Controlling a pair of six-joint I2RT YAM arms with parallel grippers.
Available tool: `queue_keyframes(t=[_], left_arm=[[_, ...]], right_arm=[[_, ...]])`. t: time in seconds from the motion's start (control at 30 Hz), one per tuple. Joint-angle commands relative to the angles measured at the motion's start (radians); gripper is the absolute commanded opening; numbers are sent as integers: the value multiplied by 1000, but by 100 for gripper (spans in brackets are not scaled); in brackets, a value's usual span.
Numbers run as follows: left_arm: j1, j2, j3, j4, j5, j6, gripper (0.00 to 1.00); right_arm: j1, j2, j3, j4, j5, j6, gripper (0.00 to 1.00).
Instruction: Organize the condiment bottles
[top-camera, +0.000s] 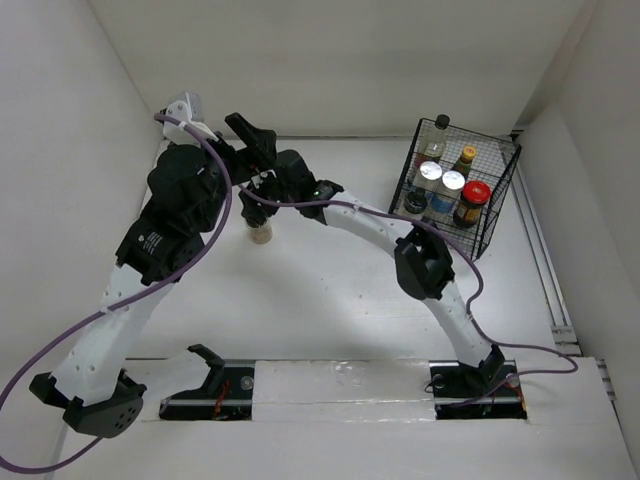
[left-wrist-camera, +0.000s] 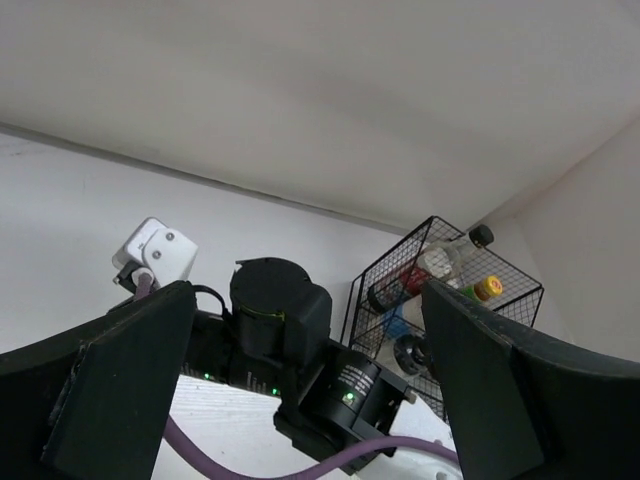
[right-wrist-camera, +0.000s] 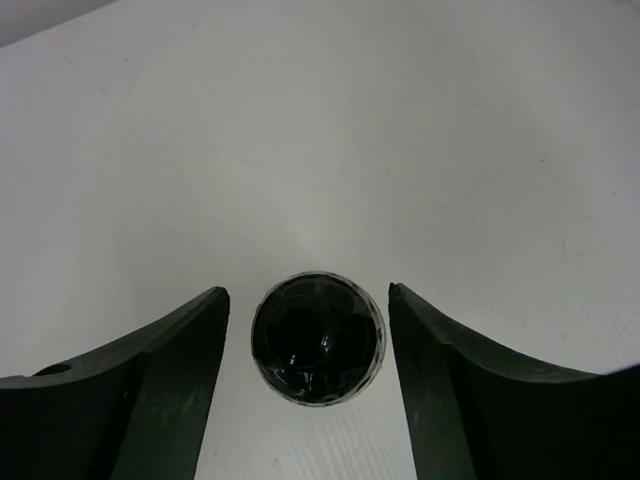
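Right hand (right-wrist-camera: 305, 296) released, straddling dark-capped pale bottle (right-wrist-camera: 317, 338) without contact. Bottle upright, left of worktop's (top-camera: 330, 300) centre, well apart from rack (top-camera: 497, 200) in rear right corner. Left hand (left-wrist-camera: 308, 292) released, empty. Best practice: lower centred, clench on body.

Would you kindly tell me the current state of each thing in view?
Rack: upright, partly filled.
Racked bottles: six, capped.
Pale bottle: upright on table, capped, outside rack.
Left gripper: open, empty.
Right gripper: open, straddling pale bottle's cap, not touching.
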Motion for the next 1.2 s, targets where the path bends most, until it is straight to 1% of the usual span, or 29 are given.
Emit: queue_keyframes(t=[0.0,0.03,0.1,0.13,0.17,0.23,0.27,0.33,0.37,0.4,0.47,0.5,0.6,0.63,0.7,0.73,0.77,0.8,0.83,0.87,0.93,0.97,1.0,1.03,1.13,1.17], left_arm=[[1,-13,-25,23,23,9,92],[1,-13,-25,23,23,9,92],[1,-13,-55,33,35,18,92],[1,-13,-55,33,35,18,92],[1,-13,-68,24,35,9,92],[1,-13,-77,24,45,9,92],[1,-13,-77,24,45,9,92],[1,-13,-77,24,17,9,92],[1,-13,-77,24,17,9,92],[1,-13,-66,24,17,18,92],[1,-1,-55,24,-1,18,92],[1,-1,-40,24,-1,30,92],[1,20,3,65,-26,72,92],[1,37,21,66,-44,72,92],[1,52,69,66,-54,84,92],[1,53,69,66,-54,84,92],[1,63,69,79,-26,84,92],[1,63,46,98,-12,75,92],[1,72,5,130,11,60,92],[1,73,4,144,11,59,92],[1,99,-19,164,54,44,92],[1,114,-19,164,69,33,92],[1,144,4,164,101,33,92],[1,158,4,164,112,33,92],[-8,192,18,182,121,33,92],[-8,192,18,182,121,33,92]], right_arm=[[0,38,62,40,3,0,69],[0,38,62,50,3,11,66],[0,48,62,62,36,20,52],[9,48,62,62,45,20,48],[9,57,48,62,45,20,48],[9,57,23,71,45,20,53],[9,34,-15,80,45,20,48],[9,9,-64,122,59,29,29],[9,-8,-114,136,59,44,19],[9,-49,-141,145,69,54,15],[9,-110,-202,169,69,54,11],[9,-196,-286,180,69,54,8],[0,-354,-426,214,80,54,5],[-16,-467,-516,214,80,70,4],[-49,-581,-601,214,71,96,3],[-62,-700,-686,214,71,121,3],[-75,-757,-725,196,86,130,3],[-100,-816,-763,158,103,130,1],[-114,-925,-827,128,149,144,1],[-126,-978,-857,101,149,156,1],[-169,-1075,-898,-7,220,156,1],[-192,-1150,-909,-48,241,169,1],[-216,-1182,-923,-88,256,181,1],[-282,-1212,-923,-151,257,181,1],[-393,-1291,-923,-249,287,169,1],[-472,-1307,-923,-290,287,160,1]])
